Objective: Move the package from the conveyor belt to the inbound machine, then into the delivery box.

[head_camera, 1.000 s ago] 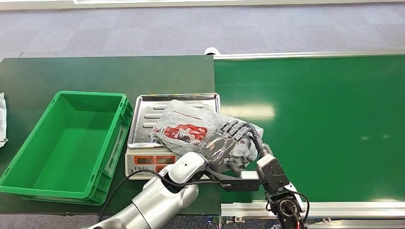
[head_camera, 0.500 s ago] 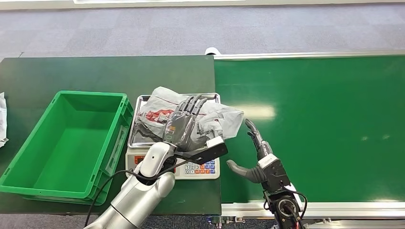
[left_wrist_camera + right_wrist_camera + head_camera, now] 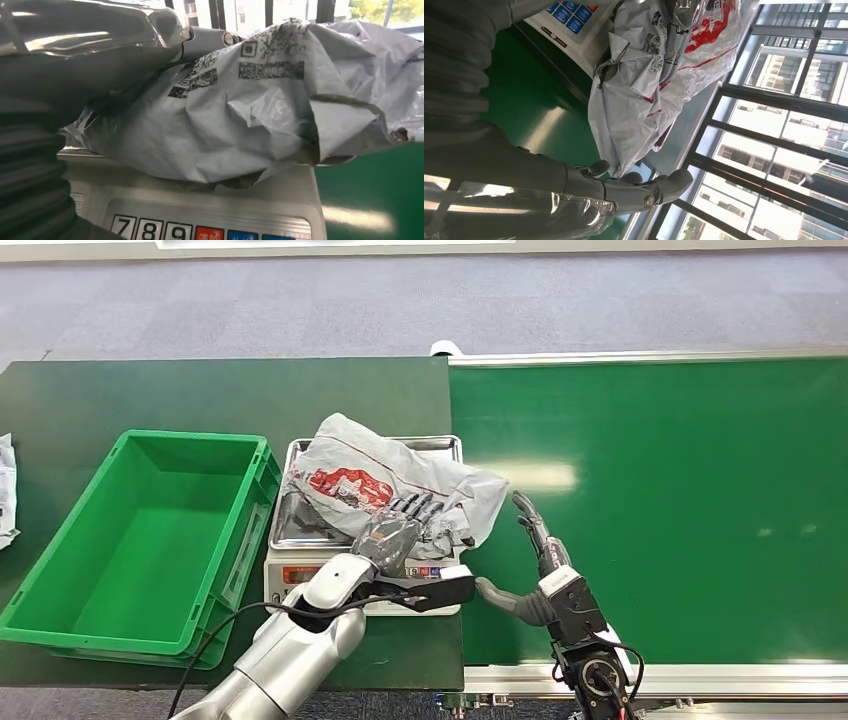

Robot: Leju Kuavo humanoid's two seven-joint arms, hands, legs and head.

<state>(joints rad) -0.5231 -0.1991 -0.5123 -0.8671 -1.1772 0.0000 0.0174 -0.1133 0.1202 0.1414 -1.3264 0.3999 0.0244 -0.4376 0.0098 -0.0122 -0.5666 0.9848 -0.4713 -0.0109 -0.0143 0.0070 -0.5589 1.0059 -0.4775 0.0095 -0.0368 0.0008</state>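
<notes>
Since half a second ago the left hand [image 3: 400, 533] has slid back to the package's [image 3: 390, 485] near edge, fingers resting there; whether it grips, I cannot tell. Right hand [image 3: 527, 560] hangs spread, empty. Overhanging the scale [image 3: 300, 570], the bag could slip off.

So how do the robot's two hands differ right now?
The left hand lies on the grey package atop the scale, fingers against the bag. The right hand holds nothing; it is over the green conveyor belt beside the package, fingers spread. Both are dark grey on silver arms.
</notes>
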